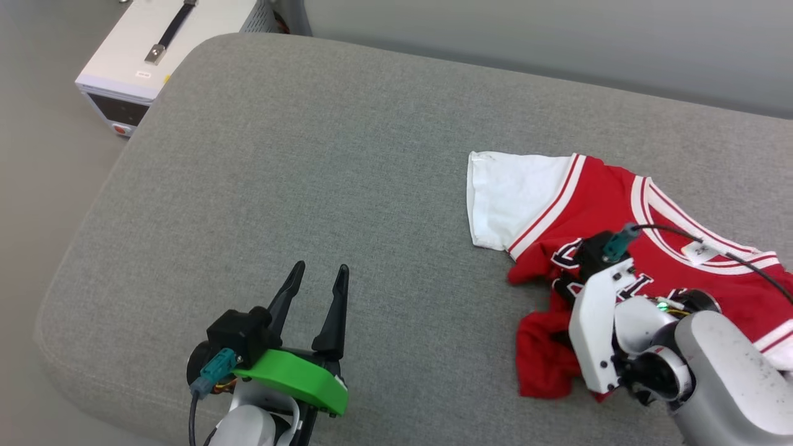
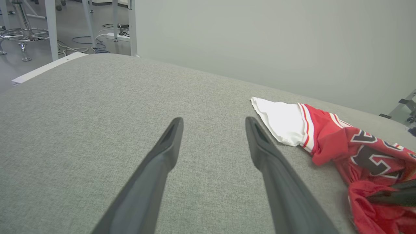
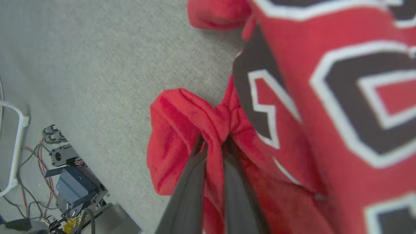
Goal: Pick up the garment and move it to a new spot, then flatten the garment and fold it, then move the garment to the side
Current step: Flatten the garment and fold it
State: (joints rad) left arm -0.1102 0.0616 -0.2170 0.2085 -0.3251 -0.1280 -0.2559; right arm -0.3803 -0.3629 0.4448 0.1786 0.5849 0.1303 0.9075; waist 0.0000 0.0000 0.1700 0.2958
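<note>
**Setting: a robotics laboratory or test room.** The place is identified by the equipment seen around a grey upholstered pad (image 1: 310,155).

- **Head view:** A white instrument case (image 1: 167,49) is set on the bare floor just beside the pad. It is fitted with a black carry handle (image 1: 170,31) and a red button (image 1: 121,129) on its dark front panel. A plain grey wall (image 1: 557,43) is seen behind the pad.
- **Left wrist view:** Loose cables (image 2: 81,40) and a white power strip (image 2: 117,35) are laid across the floor. Pale metal table legs (image 2: 52,29) and a chrome stool base (image 2: 24,34) are seen among them.
- **Right wrist view:** Exposed electronics are seen past the pad's edge: a small fan (image 3: 58,156), a blue-grey box (image 3: 73,187) and bundled coloured wires (image 3: 32,162).
</note>
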